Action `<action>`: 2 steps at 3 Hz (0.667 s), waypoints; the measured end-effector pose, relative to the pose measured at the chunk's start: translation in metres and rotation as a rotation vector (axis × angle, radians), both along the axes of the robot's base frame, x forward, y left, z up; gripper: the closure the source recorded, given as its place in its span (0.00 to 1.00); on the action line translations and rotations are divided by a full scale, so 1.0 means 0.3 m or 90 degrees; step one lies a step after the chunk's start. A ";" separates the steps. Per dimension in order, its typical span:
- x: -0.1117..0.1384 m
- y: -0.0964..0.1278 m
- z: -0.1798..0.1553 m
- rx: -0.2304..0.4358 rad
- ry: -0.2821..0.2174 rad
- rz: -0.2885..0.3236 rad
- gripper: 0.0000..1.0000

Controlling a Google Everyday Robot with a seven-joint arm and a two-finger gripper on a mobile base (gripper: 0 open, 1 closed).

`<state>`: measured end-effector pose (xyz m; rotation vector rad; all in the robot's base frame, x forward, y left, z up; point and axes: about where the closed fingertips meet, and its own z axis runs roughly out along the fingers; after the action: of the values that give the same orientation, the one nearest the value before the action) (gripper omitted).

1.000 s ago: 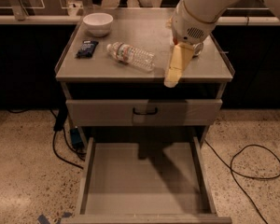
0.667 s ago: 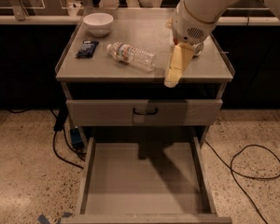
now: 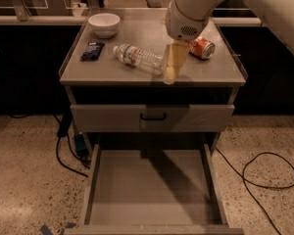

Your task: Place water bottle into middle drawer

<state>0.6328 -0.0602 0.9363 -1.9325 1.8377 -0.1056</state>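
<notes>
The water bottle [image 3: 139,58], clear with a white cap and a red-green label band, lies on its side on the cabinet top [image 3: 112,72], cap toward the back left. My gripper [image 3: 169,76] hangs over the top's front edge, just right of the bottle's base, close to it or touching it. The arm [image 3: 191,9] comes down from the upper right. The middle drawer [image 3: 137,195] is pulled wide open at the bottom, and its grey floor is bare.
A red soda can [image 3: 202,48] lies right of the gripper. A white bowl [image 3: 104,23] and a dark blue packet [image 3: 92,50] sit at the back left. A drawer front with a black handle [image 3: 153,116] is shut above. Cables [image 3: 264,173] lie on the floor.
My gripper has moved left toward the bottle's base, uncovering the red can behind it. The bottle and the open drawer have not moved.
</notes>
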 end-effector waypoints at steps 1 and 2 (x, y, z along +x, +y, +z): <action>0.125 0.060 -0.044 -0.047 -0.005 -0.015 0.00; 0.252 0.125 -0.098 -0.112 0.006 -0.090 0.00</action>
<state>0.7084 -0.0228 0.9070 -1.9180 2.0294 -0.3141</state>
